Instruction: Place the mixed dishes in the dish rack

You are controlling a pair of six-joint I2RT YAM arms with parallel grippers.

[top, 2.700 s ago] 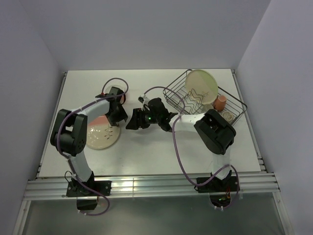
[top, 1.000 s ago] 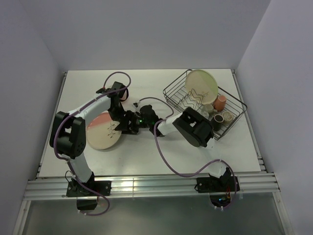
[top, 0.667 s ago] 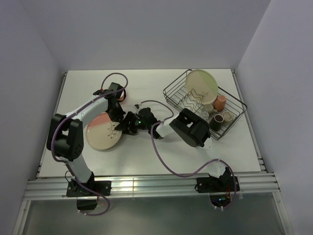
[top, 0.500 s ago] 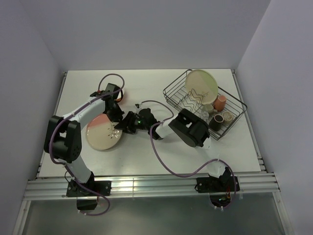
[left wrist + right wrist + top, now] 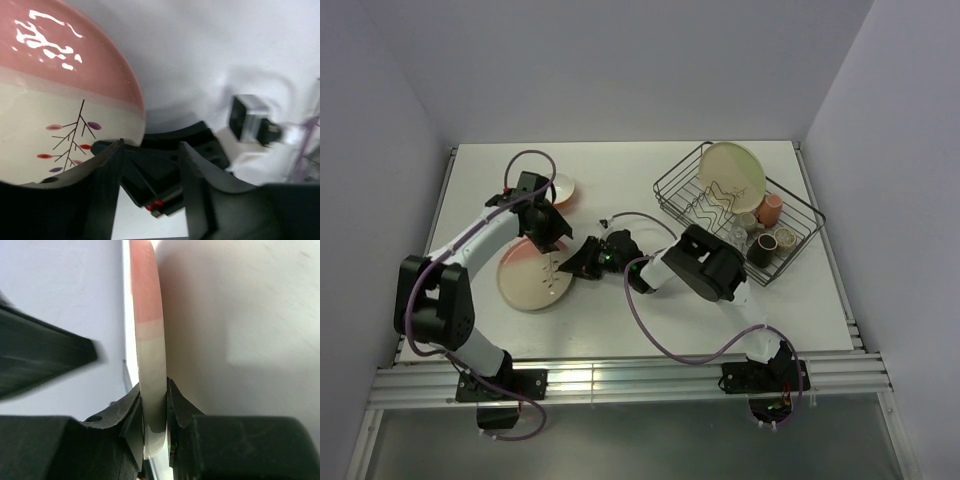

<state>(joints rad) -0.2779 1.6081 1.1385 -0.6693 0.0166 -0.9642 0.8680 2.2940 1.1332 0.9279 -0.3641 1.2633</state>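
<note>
The pink-cream plate (image 5: pixel 528 277) rests left of centre, and my right gripper (image 5: pixel 570 268) is shut on its right rim. The right wrist view shows that rim (image 5: pixel 150 340) edge-on, pinched between the two fingers of the right gripper (image 5: pixel 155 402). My left gripper (image 5: pixel 548 234) hovers open over the plate's upper edge, holding nothing. In the left wrist view the plate (image 5: pixel 60 100) lies beside the left gripper (image 5: pixel 151 146). The orange bowl (image 5: pixel 561 188) sits behind it. The dish rack (image 5: pixel 798 212) holds the cream-green plate (image 5: pixel 732 172) upright, plus the pink cup (image 5: pixel 772 208), brown cup (image 5: pixel 761 249) and speckled bowl (image 5: pixel 785 238).
The right arm's body (image 5: pixel 705 262) stretches across the table's middle towards the plate, its purple cable (image 5: pixel 650 330) looping to the front. The left arm's cable (image 5: pixel 525 160) arcs near the orange bowl. Walls close in the table on three sides.
The left gripper has opened, let go of the plate and risen. The right gripper has closed on the plate's right rim.
</note>
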